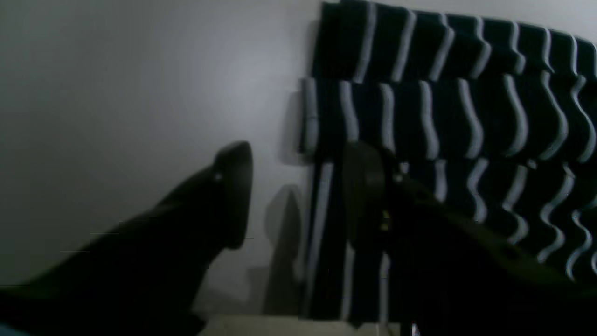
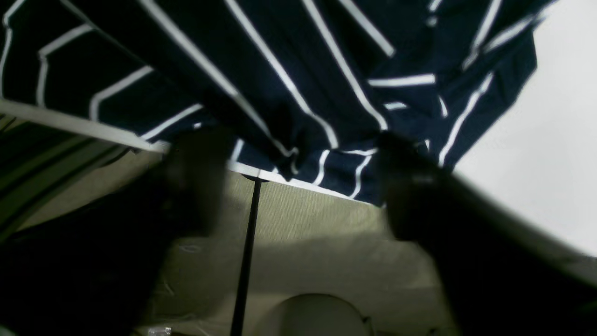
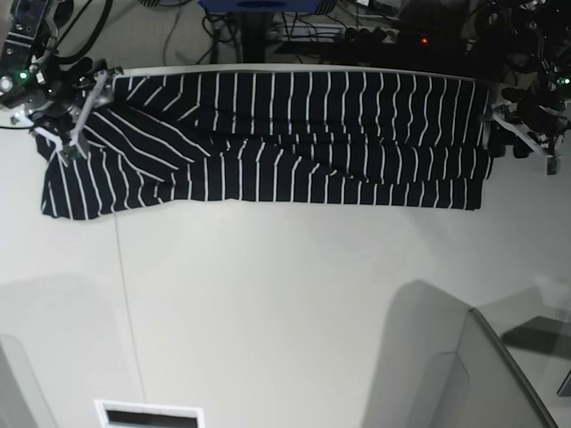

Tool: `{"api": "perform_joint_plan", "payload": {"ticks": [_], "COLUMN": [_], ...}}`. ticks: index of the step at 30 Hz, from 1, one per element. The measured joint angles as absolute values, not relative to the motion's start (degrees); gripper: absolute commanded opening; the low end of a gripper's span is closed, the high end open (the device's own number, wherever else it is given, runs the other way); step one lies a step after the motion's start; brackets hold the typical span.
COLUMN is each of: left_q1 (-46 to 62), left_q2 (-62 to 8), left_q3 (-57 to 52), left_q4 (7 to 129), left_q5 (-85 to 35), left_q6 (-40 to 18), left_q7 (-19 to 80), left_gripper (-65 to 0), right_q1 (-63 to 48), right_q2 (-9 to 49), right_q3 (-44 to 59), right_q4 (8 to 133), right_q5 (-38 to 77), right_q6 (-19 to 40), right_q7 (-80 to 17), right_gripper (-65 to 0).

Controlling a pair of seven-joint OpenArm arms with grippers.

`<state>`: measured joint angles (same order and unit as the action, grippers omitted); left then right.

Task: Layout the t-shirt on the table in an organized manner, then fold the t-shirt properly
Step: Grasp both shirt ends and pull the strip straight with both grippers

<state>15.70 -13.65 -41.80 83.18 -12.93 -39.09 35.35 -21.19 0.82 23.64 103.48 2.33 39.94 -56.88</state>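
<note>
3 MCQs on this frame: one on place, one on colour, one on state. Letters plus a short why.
1. Where does the t-shirt lie on the table?
A. Along the far edge
B. In the middle
C. At the near edge

2. What colour are the t-shirt's stripes?
A. Red
B. White
C. Yellow

3. How do the right gripper's jaws stand?
A. Shut on a sleeve
B. Open, with fabric at their tips
C. Shut on nothing

Key: 1 A, the base view shows the shirt stretched along the table's far edge. 2 B, thin white lines on dark navy in every view. 3 B, the right wrist view shows two fingers wide apart, with the shirt's edge across their tips.
</note>
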Motion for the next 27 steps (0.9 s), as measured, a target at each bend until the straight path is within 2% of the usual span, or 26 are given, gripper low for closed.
{"api": "perform_joint_plan", "payload": {"ticks": [3,4,6,8,10,12,18,27], "left_q1": [15.64,15.64,15.68,15.55,15.42,15.22,10.15,7.31], "left_q2": [-13.45,-13.52,-13.56,-13.52,-13.45,-13.74,-16.16,-16.19], "left_q3": [-41.06,-41.12,-41.25,-41.28,-41.25,-41.28,-41.43,-41.54], "left_q4": [83.18,83.18,83.18,83.18,83.18,81.65,67.83,58.17], "left_q5": [-13.32,-13.28,-13.26,-13.30,-15.16,-19.18,-20.60,-21.52], "left_q6": [-39.13,-39.13,-39.11,-39.48,-39.48,-39.55,-39.33,-39.53], "left_q7": [35.35,35.35,35.40,35.35,35.35,34.61,34.89,27.07], "left_gripper": [-34.2,-31.3,-22.7,-9.4,-0.7,0.0,-0.7,-0.7], "right_q1": [-21.26,-21.30,-21.06,-20.67,-20.86,-21.21,-21.47,-21.65], "right_q2": [0.75,0.75,0.05,-0.19,-0.32,-0.32,-0.62,-0.64], "right_q3": [23.68,24.58,28.10,31.09,32.42,32.91,32.88,32.62], "right_q4": [104.90,106.32,108.44,108.73,108.62,108.55,108.57,108.57], "right_q5": [2.52,2.61,2.61,2.42,2.33,2.31,2.52,2.37], "right_q6": [40.05,40.12,40.29,39.59,39.99,39.94,39.97,39.97], "right_q7": [-56.84,-56.34,-53.39,-51.79,-51.20,-50.50,-49.95,-50.09], "right_gripper": [-12.2,-12.2,-12.2,-12.2,-12.2,-12.2,-12.2,-12.2]}}
